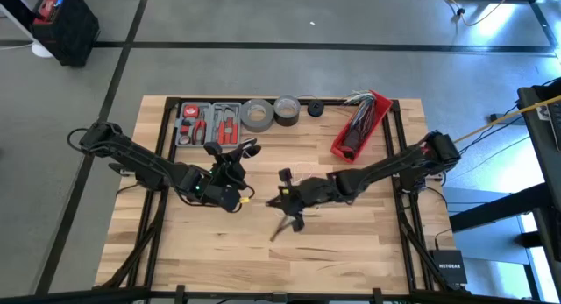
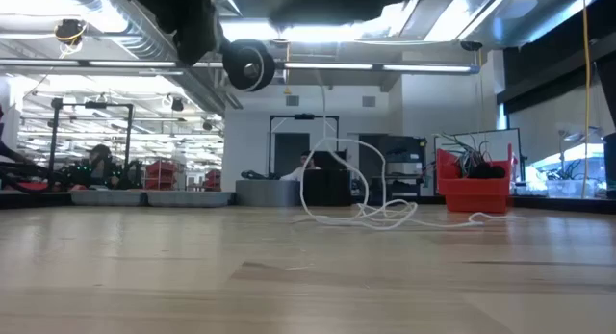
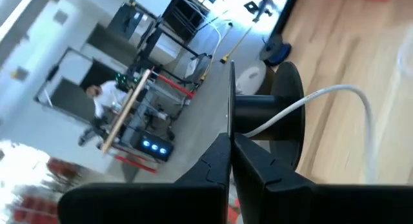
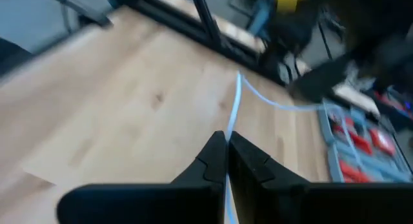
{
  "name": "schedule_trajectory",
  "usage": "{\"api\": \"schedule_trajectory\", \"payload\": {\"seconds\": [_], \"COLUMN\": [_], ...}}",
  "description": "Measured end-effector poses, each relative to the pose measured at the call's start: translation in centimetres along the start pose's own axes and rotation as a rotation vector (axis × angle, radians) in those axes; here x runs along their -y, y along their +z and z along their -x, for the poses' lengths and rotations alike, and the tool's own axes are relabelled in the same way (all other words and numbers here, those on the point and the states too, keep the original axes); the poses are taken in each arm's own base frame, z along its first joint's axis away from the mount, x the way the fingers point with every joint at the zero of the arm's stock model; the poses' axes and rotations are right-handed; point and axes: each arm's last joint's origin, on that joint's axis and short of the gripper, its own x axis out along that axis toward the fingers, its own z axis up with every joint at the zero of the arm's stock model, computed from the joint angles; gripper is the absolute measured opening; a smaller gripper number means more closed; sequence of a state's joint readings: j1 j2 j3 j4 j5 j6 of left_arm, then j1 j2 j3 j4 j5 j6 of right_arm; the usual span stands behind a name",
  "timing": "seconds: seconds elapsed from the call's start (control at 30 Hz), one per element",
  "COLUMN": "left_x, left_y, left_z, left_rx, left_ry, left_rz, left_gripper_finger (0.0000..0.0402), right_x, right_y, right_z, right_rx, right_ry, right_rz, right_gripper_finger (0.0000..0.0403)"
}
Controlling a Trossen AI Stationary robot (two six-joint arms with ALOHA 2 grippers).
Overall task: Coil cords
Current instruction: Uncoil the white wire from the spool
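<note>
Both end effectors were lifted off the bench near its middle, and only the right was pinched tight on the cord. The left end effector had its fingers pressed together on the rim of the black disc with the thin white cord on it, which hung up in the air in the low view. The right end effector was clamped on a stretch of the same cord further along, with the cord running out past its fingertips toward the left arm.

The rest of the cord lay in a loose messy pile on the bench around the middle, with one loop standing up from it.

My take on doing this step well: keep the disc end as the fixed anchor and let the right side feed slack round it in even loops. Pulling the hands apart would probably just tighten that pile into a knot. I'd also watch the red bin and the tool tray along the far edge, since a swinging loop could snag there.
</note>
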State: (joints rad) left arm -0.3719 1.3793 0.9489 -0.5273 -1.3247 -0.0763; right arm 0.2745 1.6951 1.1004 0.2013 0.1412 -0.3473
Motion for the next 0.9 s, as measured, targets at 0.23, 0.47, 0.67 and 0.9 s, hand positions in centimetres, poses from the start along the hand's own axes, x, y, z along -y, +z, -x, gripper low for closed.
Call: {"api": "schedule_trajectory", "payload": {"seconds": [0.23, 0.47, 0.67, 0.9], "left_x": [-1.8, -4.2, -4.8, -4.8], "left_y": [0.8, 0.8, 0.5, 0.5], "left_z": [1.1, 4.4, 6.2, 6.3], "left_rx": [0.053, 0.15, 0.2, 0.204], "left_ry": [-0.021, -0.112, -0.169, -0.171], "left_rz": [0.184, 0.303, 0.3, 0.289], "left_gripper_finger": [0.0005, 0.0005, 0.0005, 0.0005], "right_x": [2.2, 4.6, 5.8, 6.3], "right_y": [-3.9, -7.7, -9.9, -10.2], "right_z": [-1.9, -1.2, -0.1, 0.1], "right_rx": [-0.19, -0.492, -0.69, -0.707], "right_ry": [-0.029, -0.102, -0.17, -0.217], "right_rz": [-0.053, -0.166, -0.275, -0.325], "right_gripper_finger": [0.0012, 0.0012, 0.0012, 0.0012]}}
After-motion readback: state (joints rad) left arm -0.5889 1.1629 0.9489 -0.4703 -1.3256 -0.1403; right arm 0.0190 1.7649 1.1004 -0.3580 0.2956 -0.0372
